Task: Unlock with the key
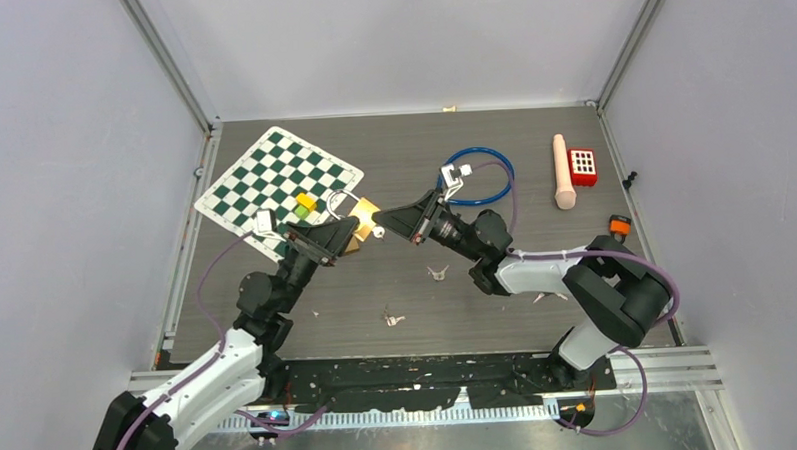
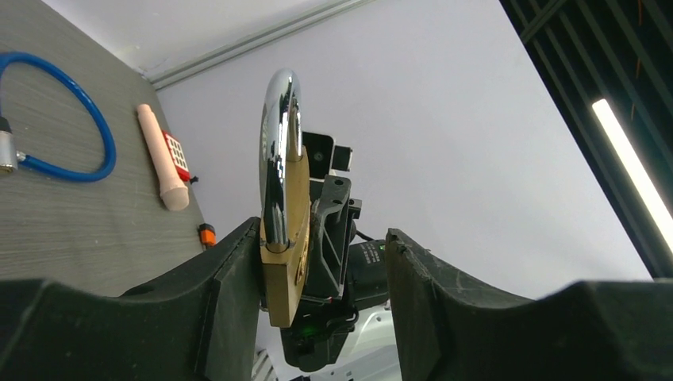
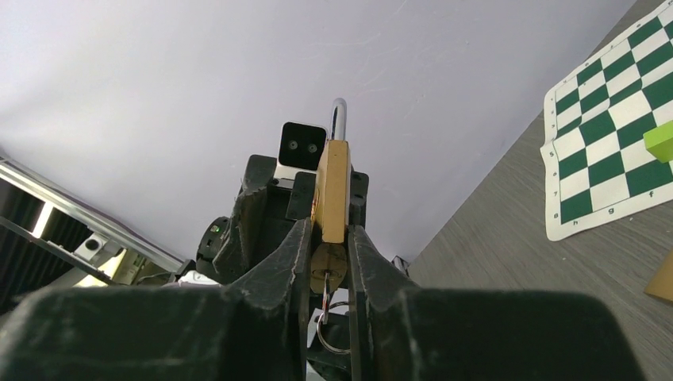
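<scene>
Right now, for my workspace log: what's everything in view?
padlock: one, brass, silver shackle, raised between the hands
key: one, brass, under the padlock
chess mat: one, green-white, table's far left
yellow block: one, on mat
green block: one, on mat
cable loop: one, blue, far centre
cylinder: one, beige, far right
keypad box: one, red, beside cylinder
other keys: several, silver, near centre
table: one, grey
left hand: one, black, open, padlock against one finger
right hand: one, black, shut on key

We aim left arm [image 1: 224,359] and right arm [image 1: 536,270] at each other above the surface [image 1: 412,149] | left gripper [image 1: 351,235]: jaws parted | right gripper [image 1: 386,223]: jaws pinched narrow
</scene>
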Tool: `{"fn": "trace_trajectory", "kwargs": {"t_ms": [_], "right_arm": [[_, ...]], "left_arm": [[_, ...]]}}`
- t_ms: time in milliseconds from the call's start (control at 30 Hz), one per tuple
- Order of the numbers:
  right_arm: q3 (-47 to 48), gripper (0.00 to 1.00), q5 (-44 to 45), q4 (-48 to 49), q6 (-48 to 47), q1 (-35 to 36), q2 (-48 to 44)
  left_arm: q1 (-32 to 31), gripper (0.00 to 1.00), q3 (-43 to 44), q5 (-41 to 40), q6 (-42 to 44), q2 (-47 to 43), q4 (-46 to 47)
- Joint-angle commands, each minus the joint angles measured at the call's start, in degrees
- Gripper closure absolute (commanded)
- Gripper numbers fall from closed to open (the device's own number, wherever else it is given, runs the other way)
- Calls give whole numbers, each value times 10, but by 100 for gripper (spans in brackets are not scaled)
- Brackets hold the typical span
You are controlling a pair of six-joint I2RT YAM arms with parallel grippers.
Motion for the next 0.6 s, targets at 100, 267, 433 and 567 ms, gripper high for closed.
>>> {"fn": "trace_trajectory", "kwargs": {"t_ms": [100,267,433,567], "right_arm": [[40,95,-8,47,27,9,-8],[40,95,-3,24,16,13,-13],[38,92,-1,-18,-9,13,-29],[19,65,11,-86,-85,8,-80]], "left_arm": [[-5,54,48,31,-2,21,79],[-7,71,53,28,-3,38,92],[-7,100,57,24,-3,40,95],[-7,100,48,-6,-19,23,65]]}}
